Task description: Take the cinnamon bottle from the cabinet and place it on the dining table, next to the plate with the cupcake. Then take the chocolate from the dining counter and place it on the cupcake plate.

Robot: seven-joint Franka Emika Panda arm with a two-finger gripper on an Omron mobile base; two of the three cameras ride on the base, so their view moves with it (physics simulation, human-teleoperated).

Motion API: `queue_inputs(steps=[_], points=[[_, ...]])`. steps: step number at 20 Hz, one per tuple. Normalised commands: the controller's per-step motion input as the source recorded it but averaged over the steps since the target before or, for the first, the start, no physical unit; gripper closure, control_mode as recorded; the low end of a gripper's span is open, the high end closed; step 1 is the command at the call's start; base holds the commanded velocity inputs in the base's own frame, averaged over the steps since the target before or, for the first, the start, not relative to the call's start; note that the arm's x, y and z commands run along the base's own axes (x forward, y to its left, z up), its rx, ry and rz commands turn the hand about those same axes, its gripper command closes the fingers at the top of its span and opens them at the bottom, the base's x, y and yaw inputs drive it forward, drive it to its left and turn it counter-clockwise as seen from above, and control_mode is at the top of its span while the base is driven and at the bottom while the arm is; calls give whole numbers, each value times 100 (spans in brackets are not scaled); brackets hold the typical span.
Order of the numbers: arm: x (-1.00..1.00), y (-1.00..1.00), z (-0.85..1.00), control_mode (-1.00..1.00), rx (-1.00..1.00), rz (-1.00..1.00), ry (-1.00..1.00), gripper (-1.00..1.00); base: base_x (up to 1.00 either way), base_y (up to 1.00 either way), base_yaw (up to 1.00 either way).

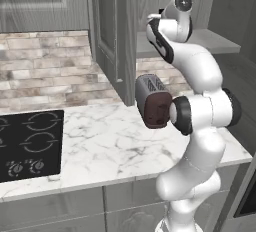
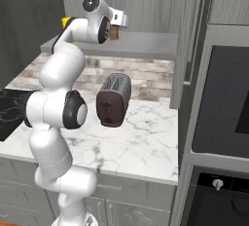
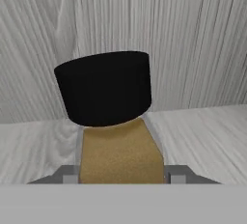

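Gripper (image 3: 120,179) inside the open cabinet (image 1: 112,36), its fingertips (image 3: 67,175) set against either side of the cinnamon bottle (image 3: 118,136); jaws narrowed onto the amber body just below the black cap. Bottle upright on the grey cabinet shelf (image 2: 141,45), near the back wall. Below the shelf, a toaster (image 2: 113,100) stands on the marble worktop (image 1: 110,146); a black hob (image 1: 30,143) lies at the worktop's left.

Toaster (image 1: 153,101) centre frame on worktop (image 1: 105,146), hob (image 1: 30,143) at left; cinnamon bottle (image 3: 118,136) on cabinet (image 2: 146,45) shelf, upper centre.
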Motion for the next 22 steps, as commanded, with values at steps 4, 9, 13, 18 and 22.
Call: queue_inputs(steps=[4,9,13,18,22], points=[[-100,0,-9,-100,-1,0,0,100,0,0,0],[-100,1,0,-100,0,0,0,100,0,0,0],[-100,2,9,-100,0,0,-2,100,0,0,0],[-100,0,13,-100,1,0,-7,100,0,0,0],[-100,16,11,-100,0,0,-1,100,0,0,0]])
